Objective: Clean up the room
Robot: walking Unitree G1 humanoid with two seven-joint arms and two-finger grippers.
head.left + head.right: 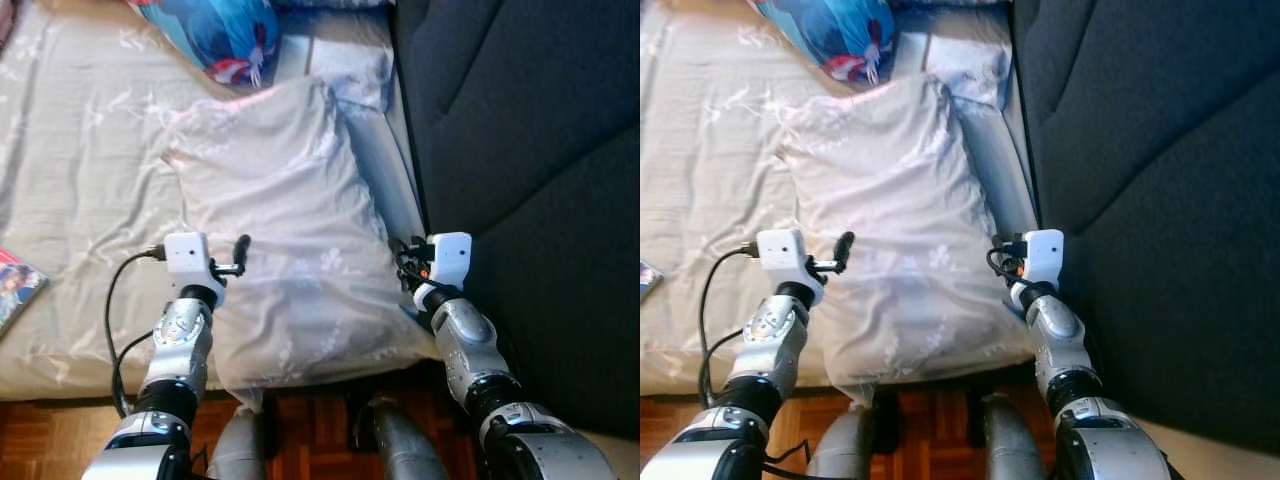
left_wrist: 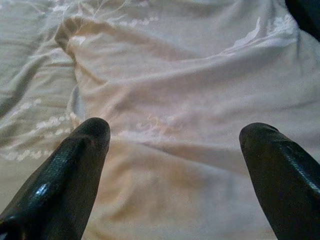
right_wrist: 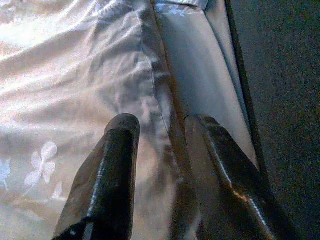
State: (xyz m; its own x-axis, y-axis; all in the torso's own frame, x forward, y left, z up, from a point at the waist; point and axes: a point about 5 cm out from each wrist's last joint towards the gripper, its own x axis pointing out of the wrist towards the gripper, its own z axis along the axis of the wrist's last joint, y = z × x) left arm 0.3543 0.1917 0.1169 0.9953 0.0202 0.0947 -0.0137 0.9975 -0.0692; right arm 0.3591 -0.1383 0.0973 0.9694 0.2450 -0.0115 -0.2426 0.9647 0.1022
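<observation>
While both arms reach out over the bed [image 1: 70, 150], a pale flowered pillow [image 1: 285, 250] lies in front of the robot, its near end hanging a little past the mattress edge above the wooden floor [image 1: 310, 420]. The left gripper [image 2: 175, 135] hovers just above the pillow's left side with its two black fingers [image 2: 80, 150] spread wide and nothing between them. On the other side, the right gripper [image 3: 162, 125] sits at the pillow's right edge, right beside the dark headboard [image 1: 530, 180]. Its fingers [image 3: 117, 150] stand close together with a fold of the pillowcase running up between them; whether they actually pinch the cloth is hard to tell, since that view is shadowed. Further up the bed, a bright blue printed cushion [image 1: 220, 35] touches the pillow's far corner, and a small magazine [image 1: 15, 285] rests by the bed's left edge.
</observation>
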